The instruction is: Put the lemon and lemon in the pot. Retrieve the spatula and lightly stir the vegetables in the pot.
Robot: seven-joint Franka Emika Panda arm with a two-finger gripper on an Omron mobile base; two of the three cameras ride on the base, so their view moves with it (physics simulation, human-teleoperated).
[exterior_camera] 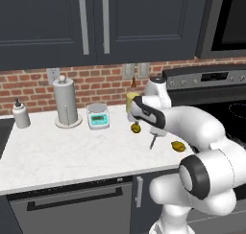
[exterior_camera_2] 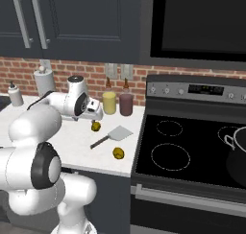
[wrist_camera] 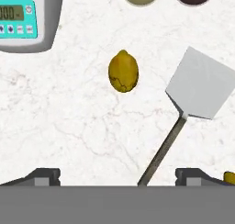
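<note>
So the gripper (wrist_camera: 117, 175) hangs w/ jaws wide apart over the counter (wrist_camera: 69, 126), prob. to grab the lemon (wrist_camera: 123, 71) lying left of the spatula (wrist_camera: 195, 92), far from the pot (exterior_camera_2: 236, 158).

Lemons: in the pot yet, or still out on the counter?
Out. One lemon lies beside the spatula blade, the other lemon nearer the counter edge; the pot stands apart on the stove.

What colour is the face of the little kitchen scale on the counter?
Teal, on the small light-grey kitchen scale, with a dark display; the hand view shows it best.
</note>
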